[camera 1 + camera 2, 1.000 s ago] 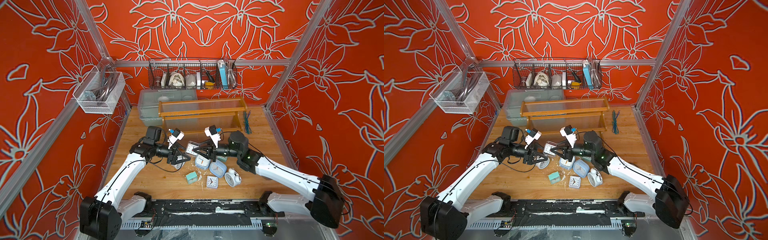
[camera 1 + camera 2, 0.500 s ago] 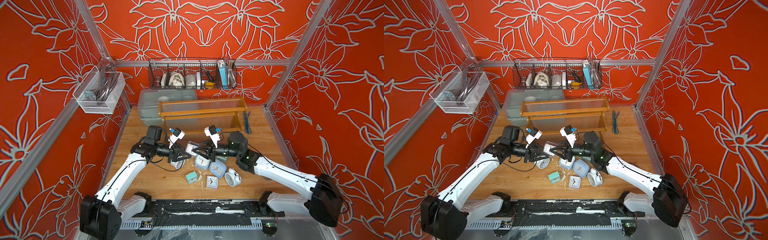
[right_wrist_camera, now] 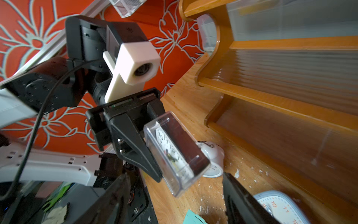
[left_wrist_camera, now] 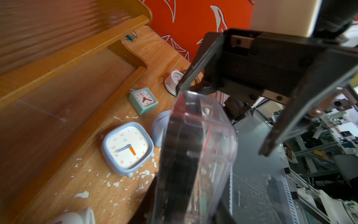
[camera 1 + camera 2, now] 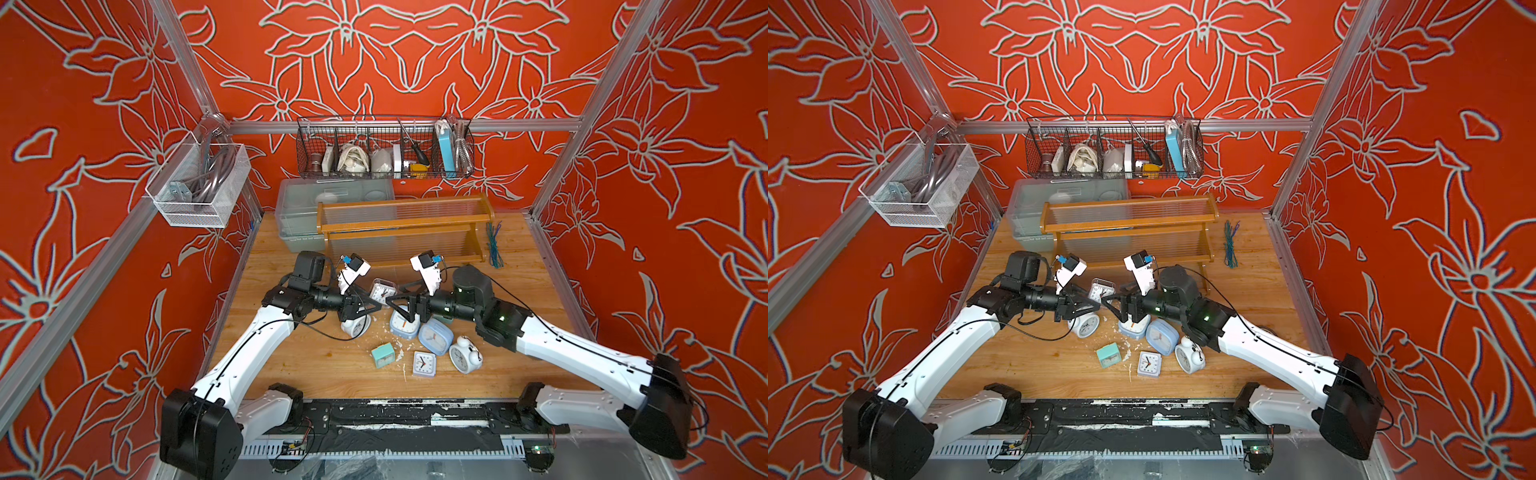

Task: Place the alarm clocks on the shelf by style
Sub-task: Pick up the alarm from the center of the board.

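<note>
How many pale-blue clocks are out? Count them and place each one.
2. The first pale-blue clock lies face up mid-pile, partly under the right arm. The second pale-blue clock sits right beside it, next to a white twin-bell clock. The arms may hide more.

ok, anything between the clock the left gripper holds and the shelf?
Nothing visible. Bare table lies between the clear-cased clock in the left gripper and the shelf; the right gripper, open, sits beside it, not shelfward.

Orange 1 to 12 ring the pale-blue clock (image 4: 127, 148) beside the left tool (image 3: 164, 164); black 10, 11 on the clear-cased clock (image 3: 175, 149) it grips.
</note>
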